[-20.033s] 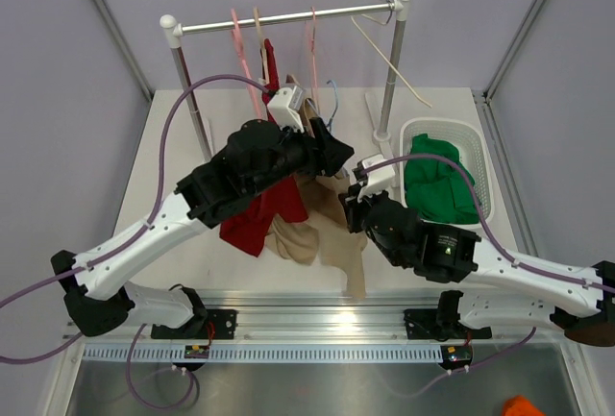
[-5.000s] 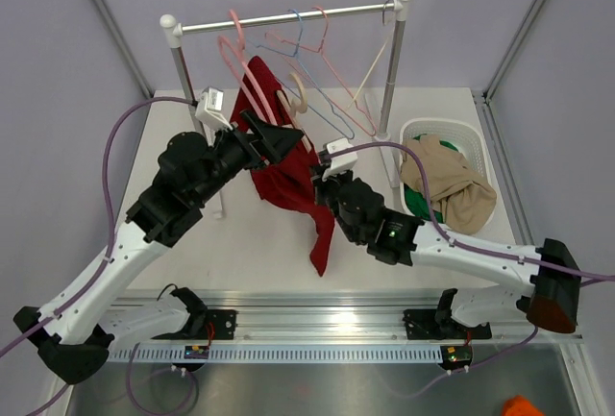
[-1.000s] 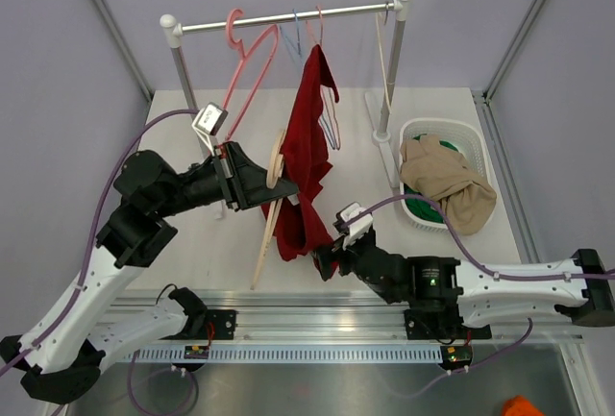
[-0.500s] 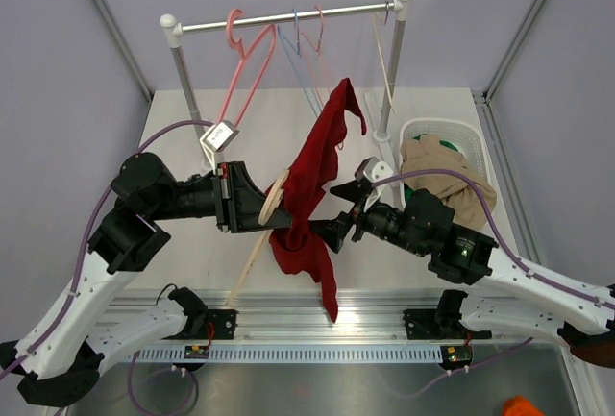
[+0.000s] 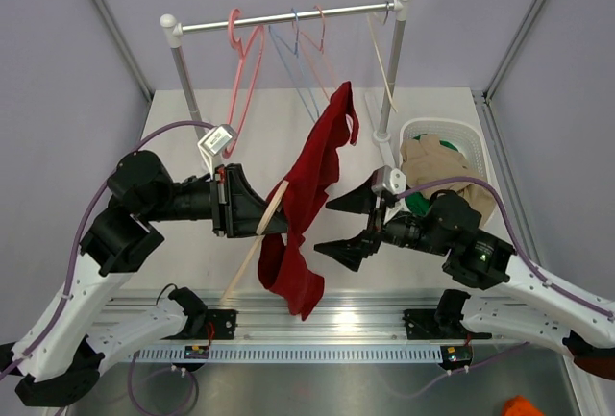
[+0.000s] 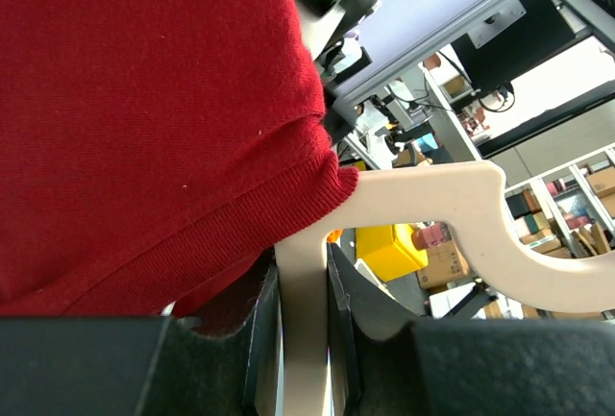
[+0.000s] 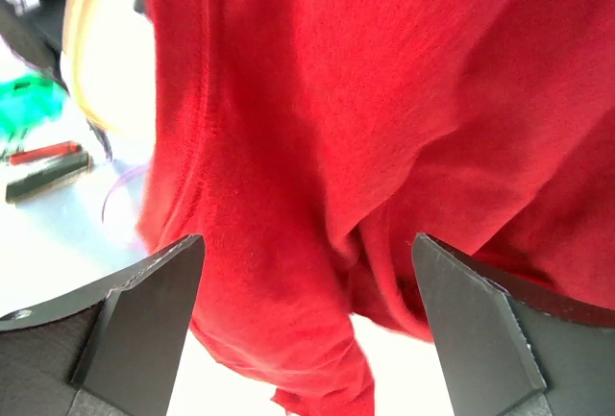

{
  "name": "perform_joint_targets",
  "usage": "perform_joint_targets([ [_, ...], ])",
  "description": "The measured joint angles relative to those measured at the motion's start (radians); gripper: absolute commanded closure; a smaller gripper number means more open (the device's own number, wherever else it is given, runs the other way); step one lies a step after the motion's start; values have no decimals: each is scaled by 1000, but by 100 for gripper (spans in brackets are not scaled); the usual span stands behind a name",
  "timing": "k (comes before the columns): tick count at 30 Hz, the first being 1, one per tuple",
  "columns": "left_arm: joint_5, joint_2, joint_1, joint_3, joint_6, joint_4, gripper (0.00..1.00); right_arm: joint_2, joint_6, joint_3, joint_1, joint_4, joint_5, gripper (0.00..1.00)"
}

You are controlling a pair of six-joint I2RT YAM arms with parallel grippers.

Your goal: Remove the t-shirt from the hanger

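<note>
- T-shirt (image 5: 312, 181), red, draped over the wooden hanger (image 5: 245, 262), mid-air above the surface (image 5: 192, 137) and off the rack rail (image 5: 288, 18). The hem dangles toward the near edge.
- Left wrist view: collar rib bunched against the hanger neck (image 6: 423, 200) just below the hook, so it's not off yet.
- Hold: left gripper (image 5: 252, 216) is clenched on the hanger neck, and the hanger is tilted with one arm pointing down.
- Free side: right gripper (image 5: 329, 228) is released and holding nothing. Its jaws are spread wide, facing the cloth just beside it. Can't tell if it touches.
- Step, my read: lining up a grasp to strip the shirt off the hanger.
- Next move calls for the right gripper to close on a fold of cloth only, clear of the wood. It then pulls along the hanger arm while the left holds firm.
- Basket (image 5: 444, 126) at right, with beige and green garments in it, looks like the drop spot.
</note>
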Motion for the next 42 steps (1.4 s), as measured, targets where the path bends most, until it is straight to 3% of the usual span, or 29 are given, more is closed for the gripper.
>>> perform_joint_targets([
  [5,1,14,0,0,14,-5,100,3,57,-14,-3,121,129,0],
  [10,1,20,0,0,14,-7,100,134,122,-10,-4,231,203,5],
  [13,2,19,0,0,14,-7,100,201,148,-7,-5,247,249,23],
  [14,2,19,0,0,14,-7,100,211,156,-8,-5,249,265,40],
  [17,2,18,0,0,16,-8,100,211,179,-8,-5,273,309,67],
  [18,2,17,0,0,16,-8,100,204,185,-9,-5,283,323,81],
  [23,2,3,0,-6,28,-9,100,130,197,-15,-6,285,393,100],
  [30,0,-23,0,-37,99,-92,100,69,124,29,-5,198,625,100],
  [35,3,-53,0,-48,191,-202,100,89,-64,110,-6,230,871,100],
  [42,52,-133,-4,-52,391,-395,100,105,-278,241,-39,296,1052,100],
])
